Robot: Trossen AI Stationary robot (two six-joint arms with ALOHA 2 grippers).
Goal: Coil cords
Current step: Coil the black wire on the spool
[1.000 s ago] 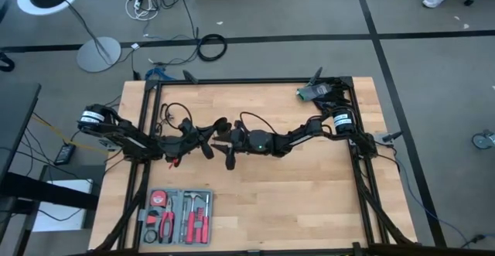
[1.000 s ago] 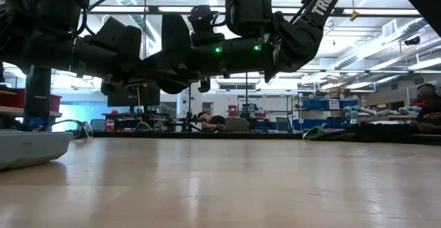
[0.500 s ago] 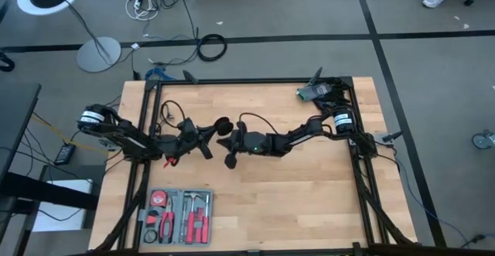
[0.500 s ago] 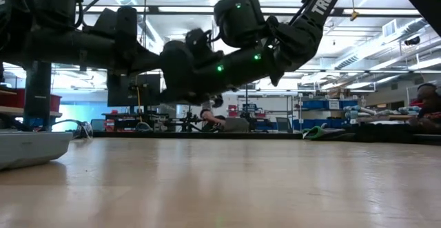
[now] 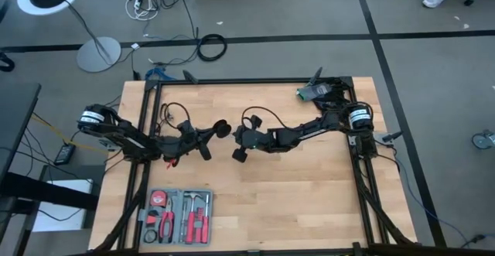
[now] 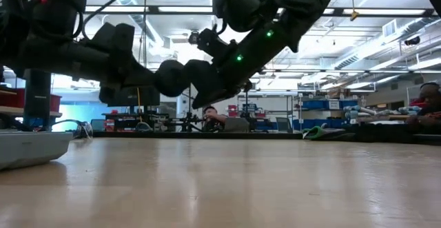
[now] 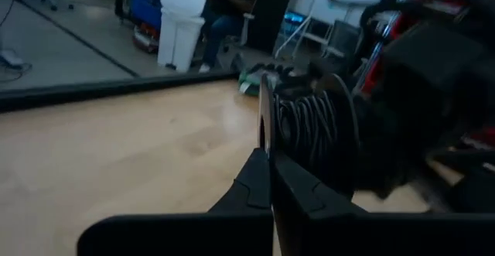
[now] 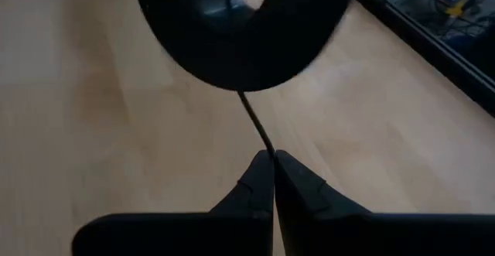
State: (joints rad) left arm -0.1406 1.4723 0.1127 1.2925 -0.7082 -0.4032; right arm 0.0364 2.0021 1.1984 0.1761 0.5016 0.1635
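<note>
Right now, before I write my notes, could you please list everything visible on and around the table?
table: one, light wood, centre
cord: one, thin, black, above the table between both arms
puck: one, black, round, at cord's end
tool tray: one, grey, red tools, left arm's side
green object: one, far right corner
cable ring: one, thick, black, floor
white cables: bundle, floor
left pincer: shut on puck
right pincer: shut on cord

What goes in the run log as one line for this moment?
left claw: shut on puck rim, above table centre | right claw: shut on wire beside puck | wire partly wound on puck
</note>
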